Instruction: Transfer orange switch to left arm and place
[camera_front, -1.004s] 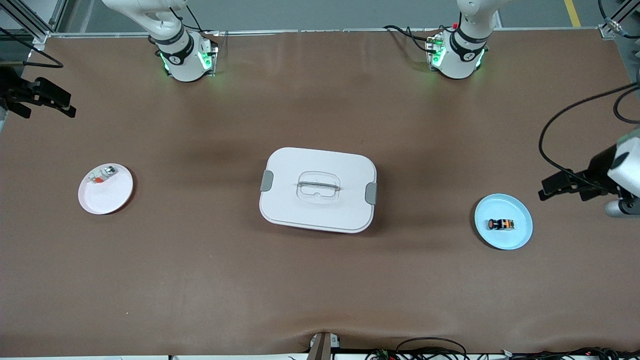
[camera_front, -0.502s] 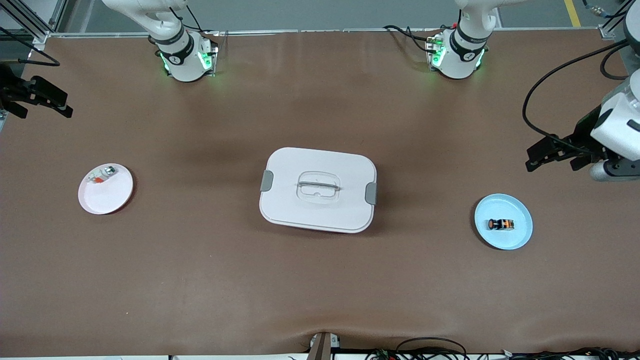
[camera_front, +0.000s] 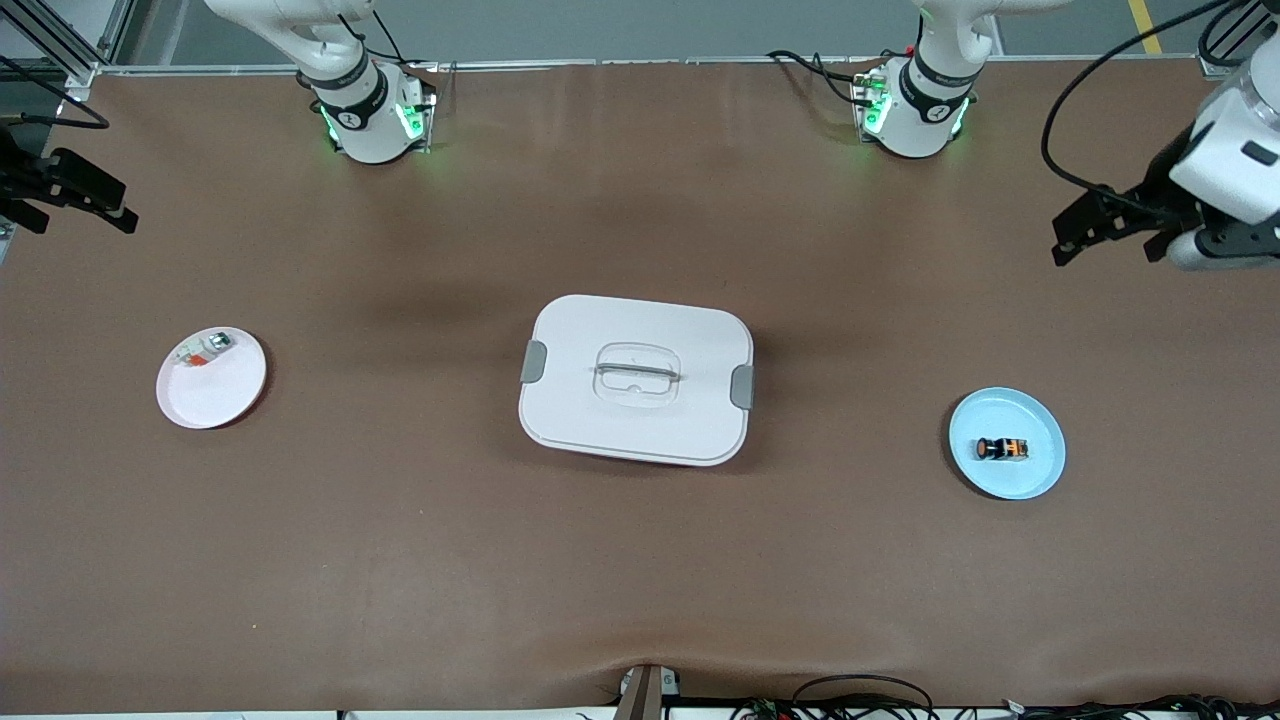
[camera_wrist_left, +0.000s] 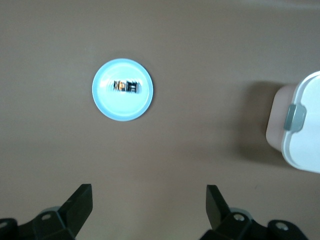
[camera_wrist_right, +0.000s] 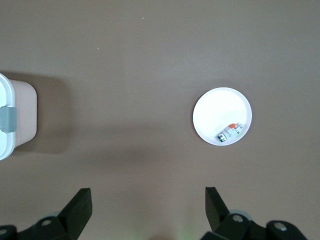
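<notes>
- Over the surface (camera_front: 640, 560) at my left arm's end, my left end effector (camera_front: 1110, 225) had pulled up and back toward the bases across the last second; a second earlier it hung just beside the blue plate (camera_front: 1007, 443). Fingers stood wide apart, nothing between them (left wrist view confirmed: left end effector (camera_wrist_left: 149, 205) spread, empty).
- My right end effector (camera_front: 75, 190) hung over the table edge at the right arm's end, drifted only slightly in that time. Fingers spread, empty (right wrist view).
- Judgement: the left arm had retreated instead of closing in, so the switch was already placed; the transfer was done.
- Orange switch (camera_front: 1002, 449) lay on its side in the blue plate, unmoved. Black body, orange cap and orange bits; tiny against the plate. Blurred in the left wrist view (camera_wrist_left: 125, 86).
- Box (camera_front: 636, 379) sat mid-surface, lid latched, between the blue plate and the pink plate (camera_front: 211, 377), which carried a white-silver part (camera_front: 203, 350).
</notes>
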